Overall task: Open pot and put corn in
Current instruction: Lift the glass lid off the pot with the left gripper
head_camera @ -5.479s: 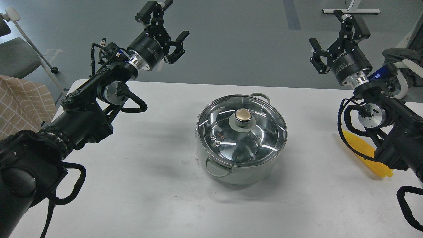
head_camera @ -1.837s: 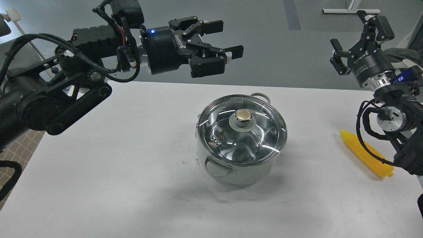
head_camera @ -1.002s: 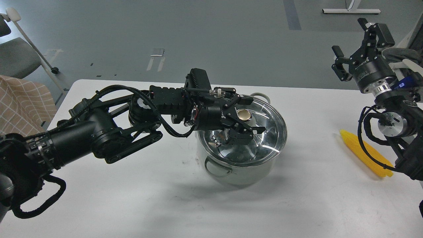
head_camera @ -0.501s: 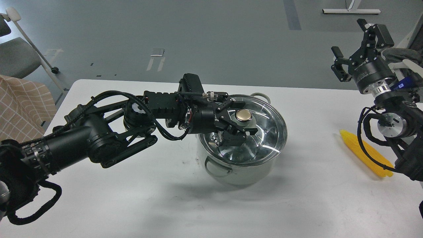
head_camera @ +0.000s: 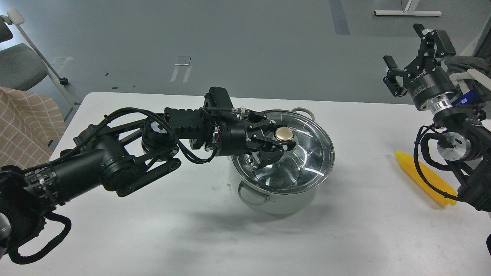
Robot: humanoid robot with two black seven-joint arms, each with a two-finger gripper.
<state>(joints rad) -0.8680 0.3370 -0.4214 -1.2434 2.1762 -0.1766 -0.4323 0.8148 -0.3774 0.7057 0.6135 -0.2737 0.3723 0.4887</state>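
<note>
The steel pot [head_camera: 285, 201] stands at the middle of the white table [head_camera: 153, 230], with the glass lid [head_camera: 310, 161] on it. My left gripper [head_camera: 283, 135] reaches in from the left over the lid, and its fingers sit tight on either side of the gold knob [head_camera: 284, 133]. The yellow corn [head_camera: 420, 176] lies on the table at the right, partly behind my right arm's cable. My right gripper [head_camera: 413, 50] is held high above the table's far right, open and empty.
A pale grey pot handle [head_camera: 251, 194] faces the front left, and another [head_camera: 305, 112] shows at the back. A checked cloth [head_camera: 23, 122] and a grey chair [head_camera: 17, 65] stand off the table's left side.
</note>
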